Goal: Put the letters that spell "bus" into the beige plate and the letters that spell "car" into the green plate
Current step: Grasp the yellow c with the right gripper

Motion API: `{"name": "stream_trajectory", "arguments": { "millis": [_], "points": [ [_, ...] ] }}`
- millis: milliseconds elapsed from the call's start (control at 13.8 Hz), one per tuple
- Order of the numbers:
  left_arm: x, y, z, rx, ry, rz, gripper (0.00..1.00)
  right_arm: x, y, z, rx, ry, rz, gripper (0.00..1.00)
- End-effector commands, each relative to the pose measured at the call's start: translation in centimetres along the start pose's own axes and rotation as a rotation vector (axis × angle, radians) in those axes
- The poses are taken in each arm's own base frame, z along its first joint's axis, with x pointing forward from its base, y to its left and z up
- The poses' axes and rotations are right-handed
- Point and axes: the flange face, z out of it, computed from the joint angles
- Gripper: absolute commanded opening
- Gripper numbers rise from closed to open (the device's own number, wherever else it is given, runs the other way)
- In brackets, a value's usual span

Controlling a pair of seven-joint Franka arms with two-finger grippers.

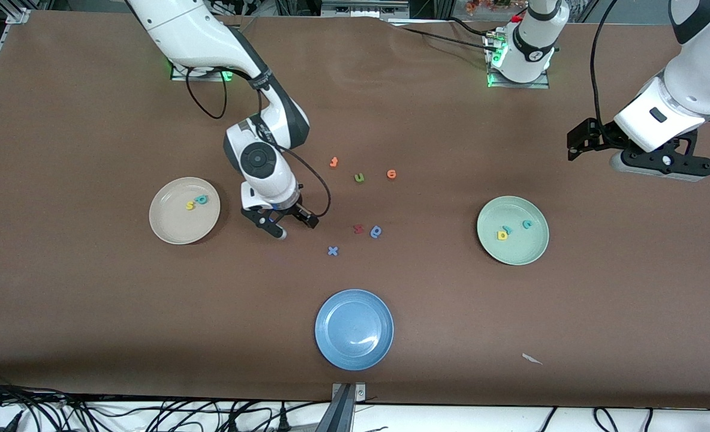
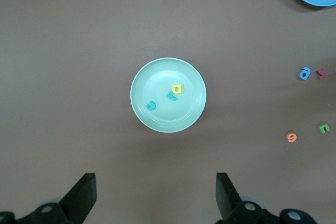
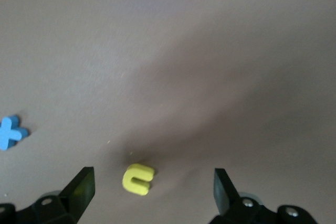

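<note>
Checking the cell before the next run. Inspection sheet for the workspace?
Surface: brown table, flat.
Job's things: beige plate holds yellow s and teal b; yellow u lies on the table under the right tool. Green plate holds yellow a, teal r and teal c.
Clutter: blue plate, orange t, green u, orange e, red letter, blue p, blue x, white scrap.
Grippers: right tool open, low over the yellow u. Left tool open, waiting over bare table.
Cables: loop hanging off the right arm; bundle below the table edge nearest the front camera.
Surroundings: bracket at that edge.
</note>
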Motion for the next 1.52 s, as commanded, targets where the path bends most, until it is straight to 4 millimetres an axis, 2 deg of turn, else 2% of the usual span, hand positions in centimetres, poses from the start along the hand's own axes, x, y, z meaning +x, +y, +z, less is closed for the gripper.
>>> {"name": "stream_trajectory", "arguments": {
  "millis": [0,217,435,579,1231,1449],
  "points": [
    [-0.3,0.0,-0.3,-0.026,-0.011,0.01,1.0,-0.5,-1.2,1.5,-0.003,-0.007,0.02,1.0],
    [-0.3,0.0,-0.3,-0.026,-0.009,0.009,1.0,-1.0,-1.3,2.1,-0.009,-0.011,0.016,0.95],
    [-0.3,0.0,-0.4,-0.026,-0.008,0.009,1.0,-0.9,-1.6,2.3,0.0,-0.009,0.019,0.77],
    [-0.3,0.0,-0.4,-0.026,-0.008,0.009,1.0,-0.7,-1.8,2.1,0.012,-0.017,0.029,0.68],
    [-0.3,0.1,-0.4,-0.026,-0.006,0.01,1.0,-0.7,-1.7,2.5,0.01,-0.027,0.04,0.39],
    [-0.3,0.2,-0.4,-0.026,-0.006,0.012,1.0,-0.8,-1.6,3.1,0.001,-0.03,0.034,0.16]
  ]
}}
